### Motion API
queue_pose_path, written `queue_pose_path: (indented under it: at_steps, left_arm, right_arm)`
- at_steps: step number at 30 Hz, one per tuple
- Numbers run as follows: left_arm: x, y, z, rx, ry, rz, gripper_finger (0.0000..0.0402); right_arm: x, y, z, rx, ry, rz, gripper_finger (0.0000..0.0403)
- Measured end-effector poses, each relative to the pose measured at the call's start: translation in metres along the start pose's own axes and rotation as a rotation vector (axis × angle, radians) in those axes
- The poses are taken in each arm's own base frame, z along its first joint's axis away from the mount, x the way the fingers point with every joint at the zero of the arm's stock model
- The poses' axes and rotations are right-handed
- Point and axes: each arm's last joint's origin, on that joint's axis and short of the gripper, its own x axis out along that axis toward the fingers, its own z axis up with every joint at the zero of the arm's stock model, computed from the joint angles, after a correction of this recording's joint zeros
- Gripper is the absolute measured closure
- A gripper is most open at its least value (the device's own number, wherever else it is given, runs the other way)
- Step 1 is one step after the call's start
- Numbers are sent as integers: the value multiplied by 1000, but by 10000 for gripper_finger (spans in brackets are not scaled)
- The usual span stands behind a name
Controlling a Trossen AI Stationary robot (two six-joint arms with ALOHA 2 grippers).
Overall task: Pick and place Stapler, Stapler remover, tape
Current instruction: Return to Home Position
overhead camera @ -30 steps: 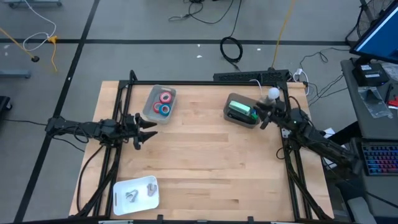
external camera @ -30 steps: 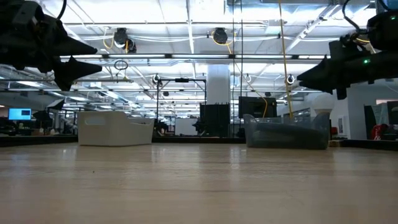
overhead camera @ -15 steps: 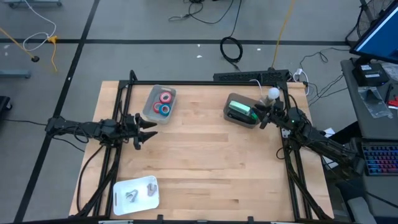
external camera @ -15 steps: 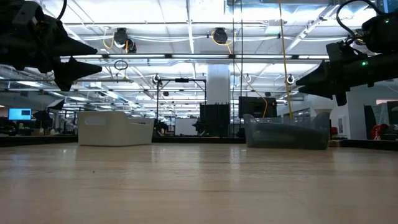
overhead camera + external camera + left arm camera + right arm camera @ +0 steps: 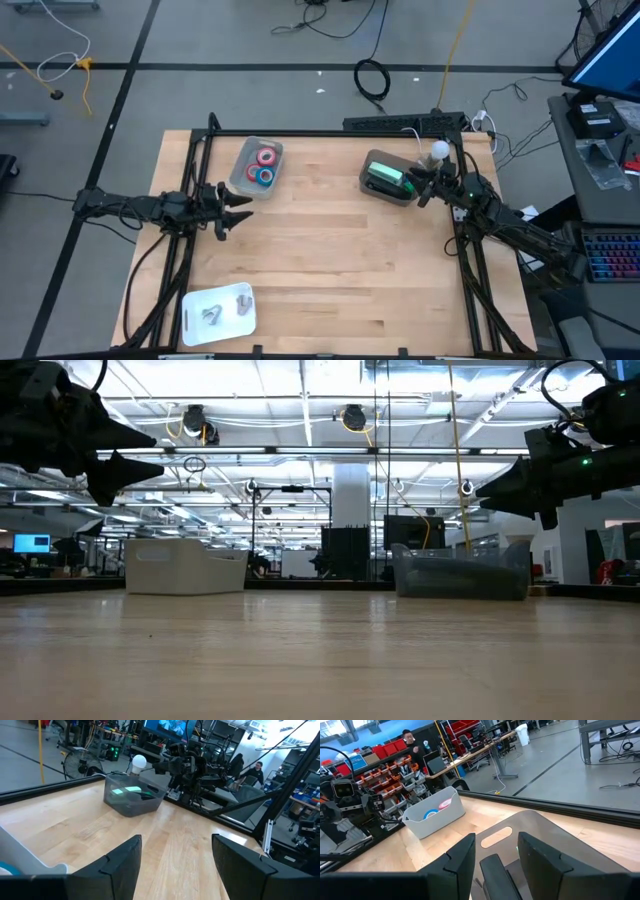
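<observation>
The tape, a pink roll, a red roll (image 5: 267,156) and a blue roll (image 5: 263,176), lies in a pale bin (image 5: 244,172) at the table's far left; the right wrist view shows that bin (image 5: 435,815) too. The green stapler (image 5: 388,178) lies in a grey bin (image 5: 372,187) at the far right. Small metal pieces (image 5: 212,316) rest on a white tray (image 5: 200,300) at the near left. My left gripper (image 5: 240,210) hovers open just near of the tape bin. My right gripper (image 5: 421,190) hovers open at the grey bin's right side, above its rim (image 5: 540,820).
Black frame rails (image 5: 330,134) run along the table's far edge and down both sides. Between the two bins lies bare wood (image 5: 330,240). In the low view the pale bin (image 5: 185,568) and the grey bin (image 5: 460,572) stand at the far edge. People show in the room beyond.
My right gripper has dipped slightly toward the grey bin and then held still. Nothing else has moved.
</observation>
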Motion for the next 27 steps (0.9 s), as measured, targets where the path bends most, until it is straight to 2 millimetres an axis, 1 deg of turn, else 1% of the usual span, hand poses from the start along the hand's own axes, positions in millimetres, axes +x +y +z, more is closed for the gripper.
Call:
queue_pose_path:
  at_steps: [27]
  left_arm:
    - [0,0,0,-11,0,-1,158]
  right_arm:
    - [0,0,0,0,-2,0,261]
